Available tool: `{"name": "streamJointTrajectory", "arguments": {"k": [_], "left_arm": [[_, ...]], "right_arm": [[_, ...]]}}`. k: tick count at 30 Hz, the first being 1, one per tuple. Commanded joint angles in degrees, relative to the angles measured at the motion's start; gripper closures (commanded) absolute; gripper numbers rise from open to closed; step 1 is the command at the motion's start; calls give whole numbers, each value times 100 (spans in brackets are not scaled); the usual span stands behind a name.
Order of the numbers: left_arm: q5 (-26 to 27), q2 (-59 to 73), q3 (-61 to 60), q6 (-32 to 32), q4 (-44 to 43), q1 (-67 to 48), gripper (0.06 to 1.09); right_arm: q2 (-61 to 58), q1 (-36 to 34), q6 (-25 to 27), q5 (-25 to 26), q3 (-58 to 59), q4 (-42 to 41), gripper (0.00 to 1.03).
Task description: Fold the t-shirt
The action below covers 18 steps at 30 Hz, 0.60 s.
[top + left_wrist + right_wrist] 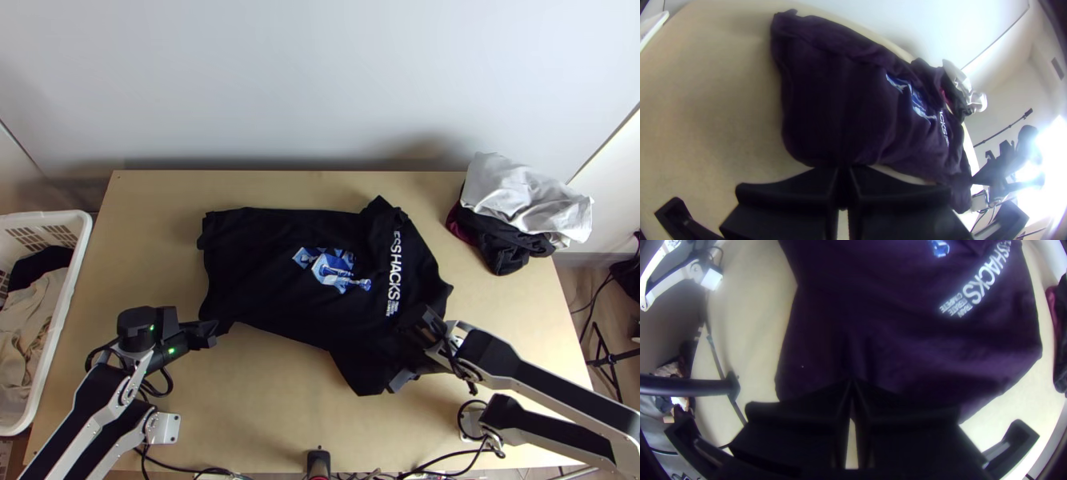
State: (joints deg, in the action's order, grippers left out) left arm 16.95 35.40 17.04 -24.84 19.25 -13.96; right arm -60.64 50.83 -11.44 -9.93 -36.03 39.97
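Lying spread and slightly rumpled across the middle of your light wooden table (pixel 272 408), the black fabric t-shirt (pixel 256 272) has its blue-and-white print facing up, hem to the left. Your left gripper (pixel 210 328) has its flat black fingers together, clamped on the near hem corner. Your right gripper (pixel 408 340) has its fingers together too, pinching cloth beside the near sleeve. You have a heap of white, black and dark-red cloth (pixel 520 192) far right and a white plastic basket (pixel 82 240) of clothes at left.
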Motion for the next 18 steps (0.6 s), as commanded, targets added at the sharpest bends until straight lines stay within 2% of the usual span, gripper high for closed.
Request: {"name": "streamJointTrajectory", "arguments": {"k": [1, 7, 13, 18], "left_arm": [[28, -24, 168, 41, 123, 200, 105], [72, -59, 335, 76, 132, 402, 105], [573, 160, 836, 23, 132, 1053, 105], [766, 503, 1232, -241, 0, 1615, 105]], "right_arm": [[228, -214, 186, 106, -475, 196, 100], [386, -284, 213, 132, -756, 284, 100], [-88, -1312, 810, 123, -1934, 433, 100], [-492, -1805, 1091, 114, -2681, 416, 100]]}}
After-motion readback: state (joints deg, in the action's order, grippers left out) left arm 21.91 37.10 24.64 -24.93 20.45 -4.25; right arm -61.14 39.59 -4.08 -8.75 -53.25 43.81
